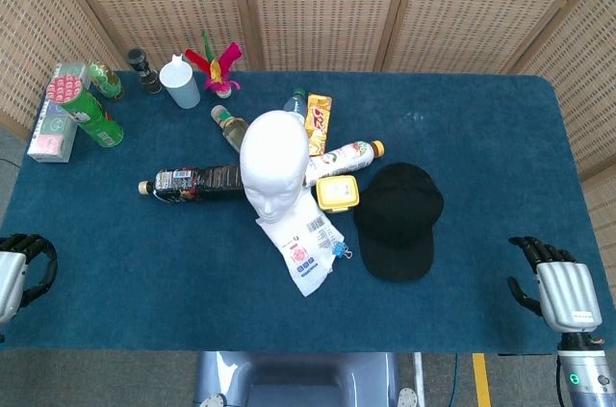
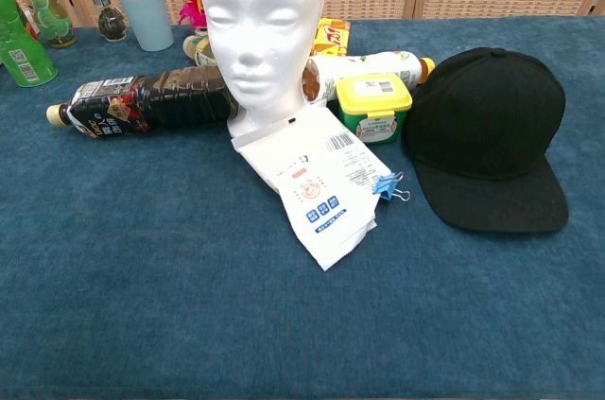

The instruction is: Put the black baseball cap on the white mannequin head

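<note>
Only the head view shows my hands. My left hand [image 1: 21, 267] sits at the near left edge of the blue cloth-covered table [image 1: 462, 118], fingers curled inward with nothing in them. My right hand [image 1: 556, 287] rests at the near right edge, fingers apart and holding nothing. The chest view shows neither hand, but it gives the face of the white foam mannequin head [image 2: 260, 26], which stands upright and bare at the table's middle.

The black fabric baseball cap [image 2: 492, 135] lies flat on the cloth to the right of the head, brim toward me, well apart from both hands.

A dark plastic bottle with a black label [image 2: 142, 107] lies on its side left of the head, full of dark liquid. A small yellow-lidded tub [image 2: 375, 105] sits between head and cap; I cannot tell its contents. A white paper packet with a blue binder clip [image 2: 317, 182] lies in front of the head. A pale blue cup [image 1: 180, 83] stands upright at the far left.
</note>
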